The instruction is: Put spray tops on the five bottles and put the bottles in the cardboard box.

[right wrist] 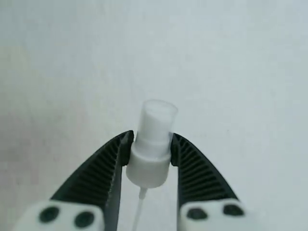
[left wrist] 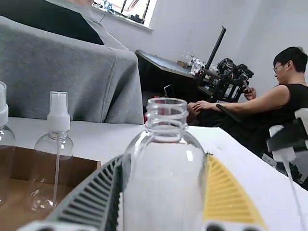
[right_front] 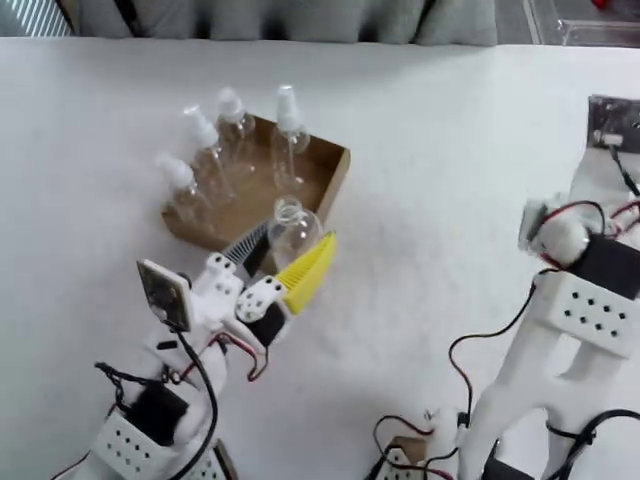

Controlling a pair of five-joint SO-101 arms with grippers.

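Clear plastic, the uncapped bottle [right_front: 291,222] is pinched upright between the grey and yellow fingers of the left end effector [right_front: 290,245]. It is held at the 5 o'clock edge of the cardboard box [right_front: 336,168], in which four capped bottles [right_front: 289,130] are stood. The last spray top [right wrist: 153,120] is clamped in the right end effector [right wrist: 150,140], its tube hanging down. It is held well apart, toward 3 o'clock, across bare white desk [right_front: 430,150]. The open neck is judged best met from directly above, along the bottle's vertical axis.
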